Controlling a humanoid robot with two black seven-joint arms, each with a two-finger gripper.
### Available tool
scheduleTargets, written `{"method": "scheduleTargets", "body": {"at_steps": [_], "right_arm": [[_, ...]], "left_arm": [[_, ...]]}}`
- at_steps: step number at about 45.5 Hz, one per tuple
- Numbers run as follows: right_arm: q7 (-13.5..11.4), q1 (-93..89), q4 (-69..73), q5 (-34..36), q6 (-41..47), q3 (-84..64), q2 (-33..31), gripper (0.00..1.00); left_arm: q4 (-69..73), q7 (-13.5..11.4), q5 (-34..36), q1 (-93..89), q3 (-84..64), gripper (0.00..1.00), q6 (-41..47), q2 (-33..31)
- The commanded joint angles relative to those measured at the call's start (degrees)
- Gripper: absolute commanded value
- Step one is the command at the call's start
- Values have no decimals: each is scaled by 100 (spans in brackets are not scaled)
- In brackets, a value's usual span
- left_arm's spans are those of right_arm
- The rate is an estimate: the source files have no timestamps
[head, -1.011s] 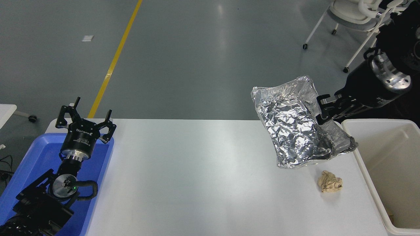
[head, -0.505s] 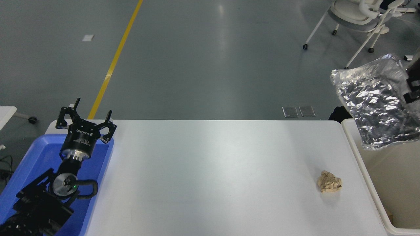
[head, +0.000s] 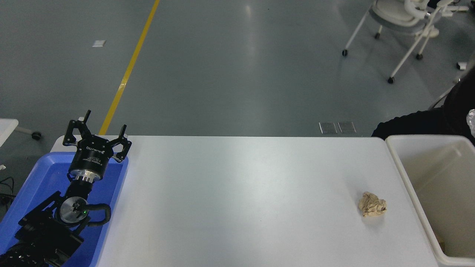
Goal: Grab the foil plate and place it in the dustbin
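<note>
- At the right edge of the frame, only a sliver of shiny foil [head: 471, 118] shows, just above the far rim of the bin [head: 408, 178]; the rest of the plate is cut off by the frame.
- A black, cloth-like mass fills the space just behind the bin's far wall, running off the right edge. The right gripper is out of the frame, so whether it grips the foil cannot be told.
- The bin stands at the lower right, its long left wall touching the table [head: 241, 193] edge. Its cream inner walls are in view; a small brown scrap lies near the bottom edge of the frame inside it.
- A paper ball [head: 372, 204] lies on the table at the lower right, near the bin's left wall but apart from it.
- At the lower left, the left gripper [head: 97, 130] is parked over the far end of a blue tray [head: 111, 207], its fingers spread apart and holding nothing.
- In the upper right corner, a white chair [head: 404, 18] stands on the grey floor.
</note>
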Motion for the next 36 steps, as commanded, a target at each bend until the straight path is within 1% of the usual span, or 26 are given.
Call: {"method": "scheduleTargets", "body": {"at_steps": [1, 3, 9, 14, 17, 18, 19, 20, 21, 22, 23, 24, 36], "right_arm": [[-45, -2495, -1377, 457, -366, 2172, 598, 0], [-89, -2724, -1553, 519, -366, 2436, 756, 0], [-326, -3340, -1957, 800, -401, 2982, 1284, 0], [-396, -3612, -2186, 871, -445, 3061, 1627, 0], [-502, -3674, -2230, 880, -506, 3070, 1741, 0], [-545, -3683, -2222, 880, -550, 3079, 1759, 3], [-589, -3700, -2222, 880, -577, 3088, 1776, 11], [-616, -3701, -2222, 871, -586, 3088, 1777, 33], [-642, -3709, -2222, 879, -638, 3096, 1794, 63], [-651, -3709, -2222, 880, -647, 3097, 1794, 81], [-660, -3709, -2222, 880, -647, 3088, 1803, 95], [-669, -3709, -2222, 880, -647, 3088, 1820, 100], [-651, -3666, -2204, 880, -595, 3035, 1882, 100]], "left_arm": [[-3, 0, 0, 1, 0, 100, -1, 0], [-3, 0, 0, 1, 0, 100, -1, 0], [-3, 0, 0, 1, 0, 100, -1, 0], [-3, 0, 0, 1, -8, 100, -1, 0], [-3, 0, 0, 1, -8, 100, -1, 0], [-3, 0, 0, 1, 0, 100, -1, 0], [-3, 0, 0, 1, -8, 100, -1, 0], [-3, 0, 0, 1, -8, 100, -1, 0], [5, 0, 0, 1, -8, 100, -1, 0], [-3, 0, 0, 1, -8, 100, -1, 0], [-3, 0, 0, 1, -8, 100, -1, 0], [-3, 0, 0, 1, -8, 100, -1, 0], [-3, 0, 0, -8, 0, 100, -1, 0]]}}
